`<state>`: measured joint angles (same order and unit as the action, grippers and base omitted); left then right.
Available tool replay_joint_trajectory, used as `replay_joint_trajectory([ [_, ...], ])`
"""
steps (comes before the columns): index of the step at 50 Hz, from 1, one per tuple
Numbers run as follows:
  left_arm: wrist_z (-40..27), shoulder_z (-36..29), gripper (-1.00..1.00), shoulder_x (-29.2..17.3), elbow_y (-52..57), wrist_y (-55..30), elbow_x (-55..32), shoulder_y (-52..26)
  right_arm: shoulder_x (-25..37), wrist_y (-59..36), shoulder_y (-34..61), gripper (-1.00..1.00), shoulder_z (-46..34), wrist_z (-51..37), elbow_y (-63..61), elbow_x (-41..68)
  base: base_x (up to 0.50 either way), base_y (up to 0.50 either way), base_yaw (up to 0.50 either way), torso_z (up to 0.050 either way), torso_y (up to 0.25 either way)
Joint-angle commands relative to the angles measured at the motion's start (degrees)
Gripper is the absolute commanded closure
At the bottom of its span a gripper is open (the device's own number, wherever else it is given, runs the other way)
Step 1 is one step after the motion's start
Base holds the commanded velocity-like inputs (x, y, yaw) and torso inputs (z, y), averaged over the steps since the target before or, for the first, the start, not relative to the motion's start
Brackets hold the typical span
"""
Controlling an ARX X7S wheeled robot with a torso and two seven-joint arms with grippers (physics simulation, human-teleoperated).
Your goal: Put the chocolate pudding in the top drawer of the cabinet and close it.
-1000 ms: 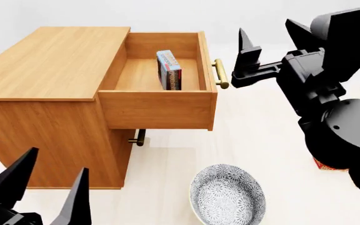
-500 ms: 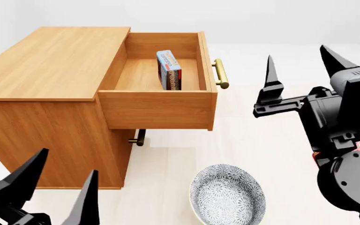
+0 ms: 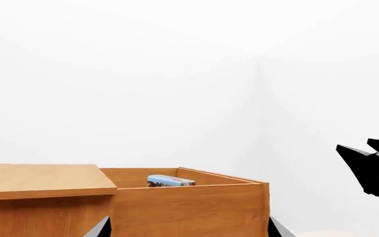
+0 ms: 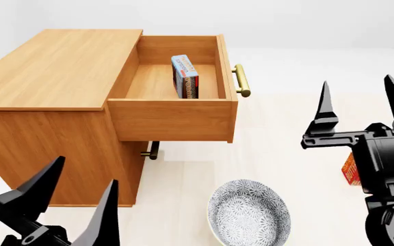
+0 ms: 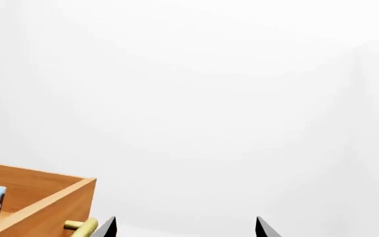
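head view, chocolate pudding [image 4: 185,76] upright in open top drawer [image 4: 173,120]

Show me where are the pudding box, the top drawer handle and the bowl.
pudding [image 4: 185,77], head view, on its upper printed face.
top drawer handle [image 4: 241,80], head view, middle of the brass bar.
bowl [image 4: 248,213], head view, on its patterned inside.

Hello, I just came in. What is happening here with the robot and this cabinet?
The chocolate pudding already stands on edge inside the open top drawer of the cabinet. Both grippers are open and empty: the right gripper is off to the side of the drawer's handle, the left gripper low beside the cabinet. The drawer is not yet closed.
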<state>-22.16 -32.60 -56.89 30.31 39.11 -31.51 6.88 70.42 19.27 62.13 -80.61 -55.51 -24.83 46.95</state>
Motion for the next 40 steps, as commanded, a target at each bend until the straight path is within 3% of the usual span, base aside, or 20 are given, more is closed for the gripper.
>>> replay_joint_trajectory([
  [1, 0.85, -1.47, -1.0, 2.19, 1.89, -5.24, -3.07, -5.6, 1.55, 3.97, -3.63, -1.0, -0.59, -3.19, 0.62, -2.03, 0.0, 0.0, 0.0, 0.0, 0.0],
  [40, 9.88, -10.29, -1.0, 16.78, -2.92, -26.27, -13.43, -31.26, 14.74, 22.75, -15.09, -1.0, -3.51, -15.13, 1.28, -7.52, 0.0, 0.0, 0.0, 0.0, 0.0],
])
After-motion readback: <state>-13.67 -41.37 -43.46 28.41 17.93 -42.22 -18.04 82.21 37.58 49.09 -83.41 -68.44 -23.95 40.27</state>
